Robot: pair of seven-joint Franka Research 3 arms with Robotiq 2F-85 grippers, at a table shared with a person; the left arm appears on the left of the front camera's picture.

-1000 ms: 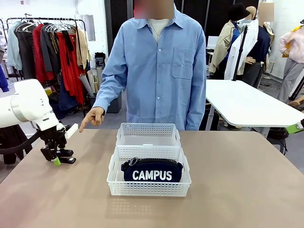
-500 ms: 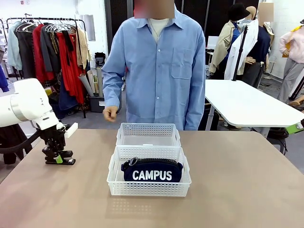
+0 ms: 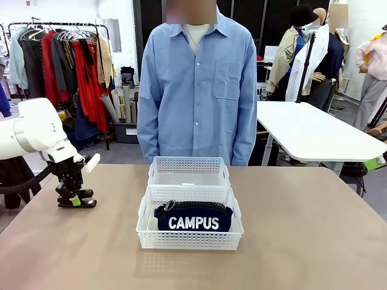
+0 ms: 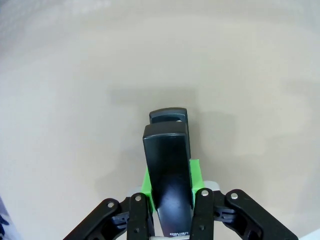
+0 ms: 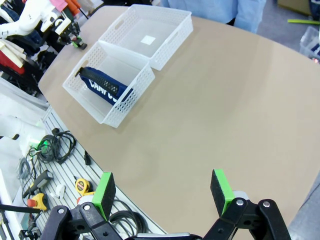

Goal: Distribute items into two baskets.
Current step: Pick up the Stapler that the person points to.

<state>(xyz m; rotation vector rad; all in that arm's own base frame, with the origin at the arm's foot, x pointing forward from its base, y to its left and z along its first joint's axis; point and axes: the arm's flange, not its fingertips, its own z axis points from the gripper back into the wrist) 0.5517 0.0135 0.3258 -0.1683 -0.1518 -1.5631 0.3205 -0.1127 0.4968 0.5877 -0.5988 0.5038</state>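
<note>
The small black stapler [image 3: 83, 203] lies on the table at the far left, and my left gripper [image 3: 74, 199] is shut on it. In the left wrist view the stapler [image 4: 167, 150] runs lengthwise between my green pads [image 4: 195, 172], pointing away over bare tabletop. The navy "CAMPUS" pouch [image 3: 193, 218] lies in the nearer white basket [image 3: 190, 239]. The farther basket [image 3: 188, 164] just behind it holds nothing. My right gripper [image 5: 162, 192] hangs open high above the table's right side, looking down on the pouch [image 5: 102, 86] and both baskets [image 5: 120, 107] [image 5: 172, 47].
A person in a blue shirt [image 3: 199, 84] stands at the far edge behind the baskets, hands down out of sight. A white table [image 3: 314, 130] stands behind on the right. Cables and tools [image 5: 45, 165] lie below the table's near edge.
My left gripper has shut on the stapler and settled onto it. The person's hand, which pointed at the table's far left, has drawn back and dropped out of sight.
</note>
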